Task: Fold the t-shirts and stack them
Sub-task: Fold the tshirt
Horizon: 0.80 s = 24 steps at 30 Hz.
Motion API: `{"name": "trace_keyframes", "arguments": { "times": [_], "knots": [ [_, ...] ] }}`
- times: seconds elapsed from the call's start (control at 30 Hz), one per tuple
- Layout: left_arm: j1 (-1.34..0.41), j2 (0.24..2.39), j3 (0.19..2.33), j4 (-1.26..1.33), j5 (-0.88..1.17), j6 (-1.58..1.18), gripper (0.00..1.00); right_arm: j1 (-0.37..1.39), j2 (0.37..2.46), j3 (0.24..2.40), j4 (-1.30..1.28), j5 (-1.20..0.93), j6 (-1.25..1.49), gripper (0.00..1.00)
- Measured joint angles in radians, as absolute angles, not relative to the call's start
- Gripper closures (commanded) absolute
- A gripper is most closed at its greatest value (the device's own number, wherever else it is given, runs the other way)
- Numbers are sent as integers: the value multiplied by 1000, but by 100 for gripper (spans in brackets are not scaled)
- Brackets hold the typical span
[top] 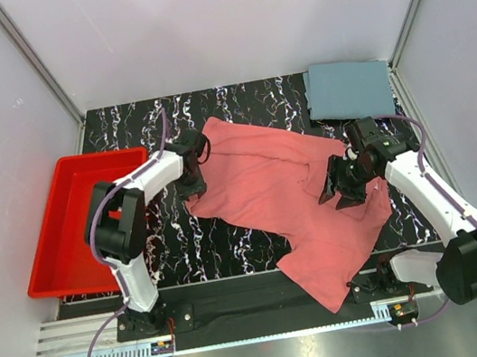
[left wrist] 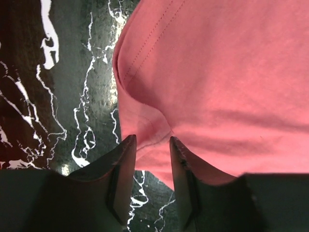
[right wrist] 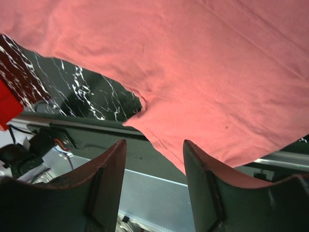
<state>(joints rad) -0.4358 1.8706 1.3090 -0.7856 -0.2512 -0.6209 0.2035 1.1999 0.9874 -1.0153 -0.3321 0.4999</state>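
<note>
Hem of salmon-pink shirt (left wrist: pixel 217 87) sits between left fingers (left wrist: pixel 123 164), grip unclear; right fingers (right wrist: pixel 108 174) released.

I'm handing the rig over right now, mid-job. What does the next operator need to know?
Left hand: jaws apart at the left edge of the salmon-pink shirt; no closed grip on the cloth shows.
Right hand: open, over the same shirt's right side, holding nothing.
Things: the salmon-pink shirt lies rumpled and unfolded across the table, one corner hanging over the near edge. The grey-blue shirt lies folded flat at the far right corner.
Done: grey-blue shirt folded.
Left: fold the salmon-pink shirt, then stack the two.
</note>
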Motion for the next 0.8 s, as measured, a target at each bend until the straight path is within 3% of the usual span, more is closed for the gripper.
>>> {"name": "trace_keyframes", "arguments": {
  "times": [0.17,0.37,0.63,0.8],
  "knots": [
    [-436,1903,1316,-783,-244,-618,70,216,1198,987,-1052,-334,474,45],
    [-436,1903,1316,-765,-235,-614,100,308,1205,987,-1062,-340,467,49],
    [-430,1851,1305,-769,-245,-612,100,617,1289,987,-1097,-313,477,49],
    [-414,1728,1256,-765,-239,-637,100,765,1293,974,-1097,-294,523,42]
  ]
}}
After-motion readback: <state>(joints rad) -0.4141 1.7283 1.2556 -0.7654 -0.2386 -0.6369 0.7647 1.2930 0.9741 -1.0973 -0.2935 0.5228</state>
